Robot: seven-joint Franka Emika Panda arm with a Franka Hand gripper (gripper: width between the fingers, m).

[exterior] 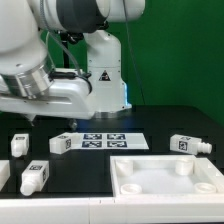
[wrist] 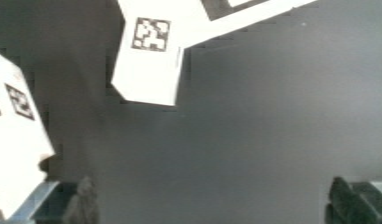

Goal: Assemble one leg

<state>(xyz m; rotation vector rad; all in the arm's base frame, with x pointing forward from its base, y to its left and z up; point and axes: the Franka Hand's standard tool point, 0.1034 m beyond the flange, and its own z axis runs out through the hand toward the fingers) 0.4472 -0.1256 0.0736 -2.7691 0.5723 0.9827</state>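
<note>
Four legs lie on the black table (exterior: 150, 125) in the exterior view. The near leg (exterior: 35, 177) lies flat, its long axis running from front left to back right of that view. The second leg (exterior: 60, 143) sits a bit tilted, just beside the marker board (exterior: 100, 140), on the view's left of it. The third leg (exterior: 18, 145) is at the far left. The fourth leg (exterior: 190, 145) lies with its long axis across the view, on the right, behind the panel (exterior: 165, 178). I can make out the fingers below the arm (exterior: 60, 60) there.

The wrist view shows the gripper (wrist: 209, 200): it is spread wide, with nothing between the fingers (wrist: 55, 200) and bare table below. The slanted leg (wrist: 149, 55) lies diagonally there, tag up. I cannot tell which of the four it is.
</note>
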